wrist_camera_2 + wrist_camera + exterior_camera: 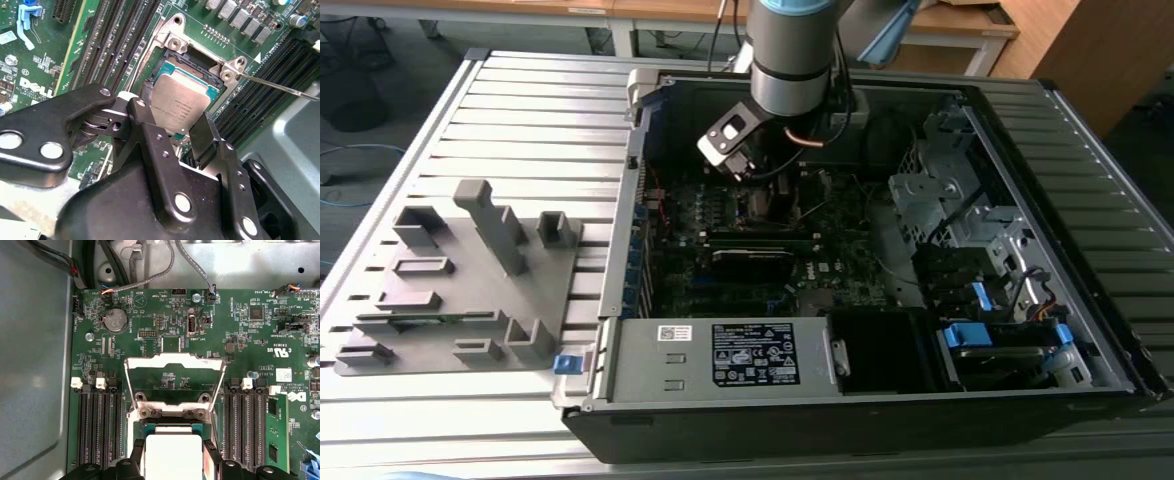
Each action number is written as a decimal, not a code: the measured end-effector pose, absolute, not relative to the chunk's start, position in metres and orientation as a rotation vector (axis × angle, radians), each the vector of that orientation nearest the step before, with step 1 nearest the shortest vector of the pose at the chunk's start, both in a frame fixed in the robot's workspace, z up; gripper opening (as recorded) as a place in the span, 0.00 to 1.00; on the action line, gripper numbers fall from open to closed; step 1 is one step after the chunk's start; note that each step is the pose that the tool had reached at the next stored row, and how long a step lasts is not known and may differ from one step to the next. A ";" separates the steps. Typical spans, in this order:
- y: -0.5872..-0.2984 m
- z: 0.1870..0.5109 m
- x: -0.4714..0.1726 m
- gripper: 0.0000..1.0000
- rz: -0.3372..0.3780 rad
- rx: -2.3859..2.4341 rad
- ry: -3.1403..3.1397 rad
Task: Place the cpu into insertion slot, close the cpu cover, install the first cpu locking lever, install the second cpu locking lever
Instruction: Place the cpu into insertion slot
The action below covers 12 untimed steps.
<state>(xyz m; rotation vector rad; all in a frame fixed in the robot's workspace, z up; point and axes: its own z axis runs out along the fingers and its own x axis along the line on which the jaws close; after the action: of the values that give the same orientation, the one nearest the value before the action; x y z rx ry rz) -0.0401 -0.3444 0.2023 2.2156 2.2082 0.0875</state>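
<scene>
claw clamped on cpu at insertion slot; cpu cover stands raised open | arm at the exterior view's twelve o'clock

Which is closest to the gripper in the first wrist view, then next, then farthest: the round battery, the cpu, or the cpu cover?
1. cpu, right between the fingers of the gripper.
2. cpu cover, raised open just beyond it.
3. round battery, farthest, out past the cover.

A grey, tube-shaped arm with a pale-blue ring — its jaws black, dotted with silver screws.
</scene>
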 end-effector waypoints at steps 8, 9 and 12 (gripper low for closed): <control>-0.344 0.199 -0.042 0.54 0.084 2.214 2.207; -0.344 0.199 -0.043 0.54 0.084 2.214 2.207; -0.343 0.198 -0.044 0.54 0.078 2.212 2.205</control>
<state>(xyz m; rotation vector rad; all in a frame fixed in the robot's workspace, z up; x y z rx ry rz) -0.0437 -0.3427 0.1976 2.2116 2.2045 0.0785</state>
